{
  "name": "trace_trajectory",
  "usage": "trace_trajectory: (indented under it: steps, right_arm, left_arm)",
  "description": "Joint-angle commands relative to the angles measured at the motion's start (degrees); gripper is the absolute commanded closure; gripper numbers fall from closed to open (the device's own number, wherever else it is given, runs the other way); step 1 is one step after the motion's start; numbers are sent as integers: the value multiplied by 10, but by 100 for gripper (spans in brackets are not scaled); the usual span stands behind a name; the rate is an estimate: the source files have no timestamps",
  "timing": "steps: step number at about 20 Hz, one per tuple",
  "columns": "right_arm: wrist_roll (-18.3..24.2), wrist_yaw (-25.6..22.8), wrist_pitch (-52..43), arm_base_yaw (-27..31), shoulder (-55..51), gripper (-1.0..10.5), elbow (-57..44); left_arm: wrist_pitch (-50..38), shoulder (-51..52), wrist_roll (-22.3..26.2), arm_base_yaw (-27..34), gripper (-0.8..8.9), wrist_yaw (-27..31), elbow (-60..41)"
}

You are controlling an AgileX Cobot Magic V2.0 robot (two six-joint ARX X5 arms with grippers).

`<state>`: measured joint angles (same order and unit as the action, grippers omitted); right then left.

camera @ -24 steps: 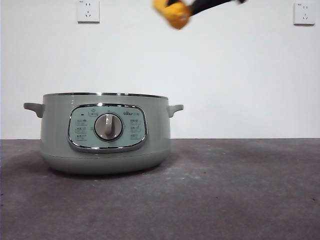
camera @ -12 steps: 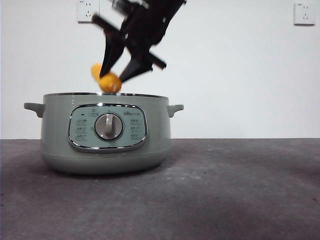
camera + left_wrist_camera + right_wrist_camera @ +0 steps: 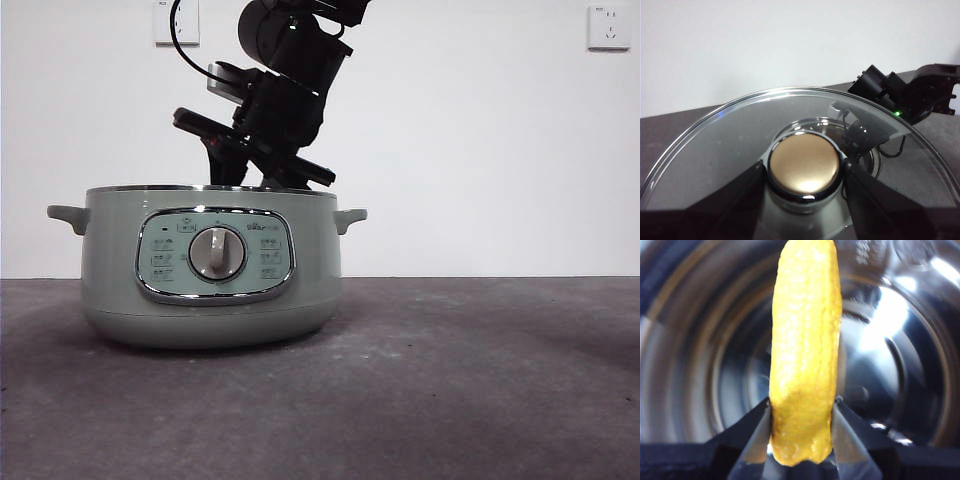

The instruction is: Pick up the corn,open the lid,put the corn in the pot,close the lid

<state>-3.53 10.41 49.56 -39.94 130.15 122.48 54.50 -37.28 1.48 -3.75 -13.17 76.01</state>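
A plain white wall backs a dark grey, mottled table, with one wall socket at the upper left of the front frame and another at the upper right. Left of centre in that frame the sage-green pot stands uncovered, small handles on each side, its chrome-framed control panel and silver dial facing the camera. A black arm comes down from the top edge over the pot, and its lower end dips behind the steel rim. The right wrist view shows the right gripper inside the shiny steel bowl, its jaws clenched on the stub end of the corn, which points away from the jaws toward the bowl's bottom; whether the cob touches the steel cannot be told. In the left wrist view the left gripper is clamped on the knob of the clear glass lid, which fills the lower frame, the knob looking brownish-gold in this light
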Motion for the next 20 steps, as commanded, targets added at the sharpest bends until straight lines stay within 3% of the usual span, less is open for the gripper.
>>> trace_trajectory:
  steps: [1,12,13,16,20]
  right_arm:
    - [11,-3,5,-2,10,959,2]
    - [12,-17,19,-6,34,958,2]
    - [12,-15,19,-6,34,936,2]
    - [12,-3,20,-6,34,673,2]
    - [12,-4,42,-6,34,588,14]
  left_arm:
    - [-29,7,0,2,820,-8,2]
    - [-18,7,1,-8,820,-22,2]
    - [-16,7,1,-9,820,-22,2]
    - [-14,6,2,-8,820,-18,2]
    - [-14,-2,3,-9,820,-18,2]
